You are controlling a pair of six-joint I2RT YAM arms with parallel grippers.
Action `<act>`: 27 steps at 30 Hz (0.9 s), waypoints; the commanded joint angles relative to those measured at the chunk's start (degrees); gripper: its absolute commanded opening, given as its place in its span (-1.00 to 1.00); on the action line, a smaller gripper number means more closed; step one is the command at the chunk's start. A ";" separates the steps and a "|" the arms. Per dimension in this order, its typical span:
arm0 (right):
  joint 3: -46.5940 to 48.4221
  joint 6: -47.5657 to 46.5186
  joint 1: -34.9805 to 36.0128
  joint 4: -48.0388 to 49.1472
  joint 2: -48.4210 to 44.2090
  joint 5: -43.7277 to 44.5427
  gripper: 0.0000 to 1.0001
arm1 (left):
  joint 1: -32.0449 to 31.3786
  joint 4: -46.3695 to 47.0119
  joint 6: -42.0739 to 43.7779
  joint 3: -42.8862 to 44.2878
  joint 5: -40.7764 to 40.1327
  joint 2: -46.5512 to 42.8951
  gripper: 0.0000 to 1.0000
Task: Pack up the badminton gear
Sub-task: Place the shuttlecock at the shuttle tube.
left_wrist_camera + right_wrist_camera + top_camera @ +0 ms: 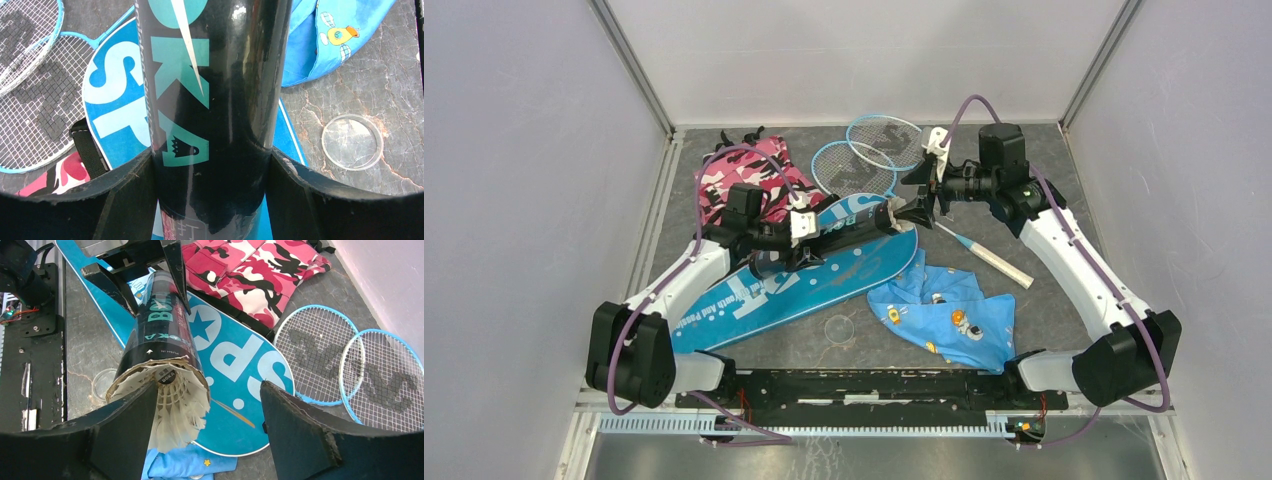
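1 tube (220, 100) in L hand (212, 165), shuttlecock (175, 410) half-out.

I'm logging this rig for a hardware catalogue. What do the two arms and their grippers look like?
Both the left arm and right arm have white link shells, bulky black joint housings and a purple cable looping alongside. The fingers are matte black wedges with scuffed, whitened edges.

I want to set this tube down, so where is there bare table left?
Bare table lies at the near edge, between the blue cover, the clear lid and the cartoon cloth. The far side is crowded: pink bag, racquets.
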 commanded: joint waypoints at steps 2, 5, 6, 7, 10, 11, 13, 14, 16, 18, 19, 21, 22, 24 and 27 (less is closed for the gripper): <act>-0.70 0.26 1.25 1.54 -1.41 3.99 0.66 | -0.35 1.67 2.55 2.42 0.83 -0.20 -0.96; 0.47 -1.29 1.25 0.11 -1.11 6.02 0.69 | -0.40 1.78 2.75 2.18 1.35 -0.48 -0.96; 0.88 -1.75 1.23 -0.29 -1.06 6.75 0.71 | -0.34 1.80 2.88 2.08 1.53 -0.63 -0.96; 1.26 -2.23 1.22 -0.84 -1.05 7.30 0.72 | -0.32 1.80 3.01 1.93 1.64 -0.74 -0.96; 1.64 -3.35 1.26 -1.37 -1.59 8.11 0.77 | -0.32 1.68 3.79 1.35 1.53 -1.16 -0.96; 1.81 -3.51 1.26 -1.54 -1.78 8.06 0.79 | -0.32 1.68 3.96 1.24 1.41 -1.24 -0.96; 2.13 -3.75 1.30 -2.15 -2.03 7.71 0.83 | -0.33 1.59 4.11 1.06 1.38 -1.18 -0.96; 2.42 -3.84 1.24 -2.47 -2.00 7.63 0.84 | -0.32 1.53 4.19 1.06 1.39 -1.18 -0.96; 2.80 -3.84 1.23 -3.05 -2.02 7.76 0.86 | -0.32 1.51 4.28 1.01 1.47 -1.20 -0.96; 2.86 -3.97 1.22 -3.37 -1.90 8.09 0.87 | -0.31 1.43 4.44 0.95 1.52 -1.31 -0.96; 2.88 -4.10 1.17 -3.51 -1.90 8.36 0.86 | -0.34 1.42 4.54 0.88 1.56 -1.41 -0.96; 2.99 -4.43 1.18 -3.66 -1.68 8.80 0.86 | -0.35 1.41 4.90 0.71 1.71 -1.48 -0.96; 3.08 -4.58 1.18 -3.79 -1.52 9.04 0.86 | -0.32 1.45 5.19 0.55 1.80 -1.56 -0.96; 3.34 -4.95 1.14 -4.07 -0.95 9.26 0.86 | -0.34 1.29 5.82 0.25 2.07 -1.83 -0.96; 3.75 -5.56 1.17 -4.74 0.31 9.19 0.84 | -0.33 1.24 6.05 0.05 2.78 -2.14 -0.96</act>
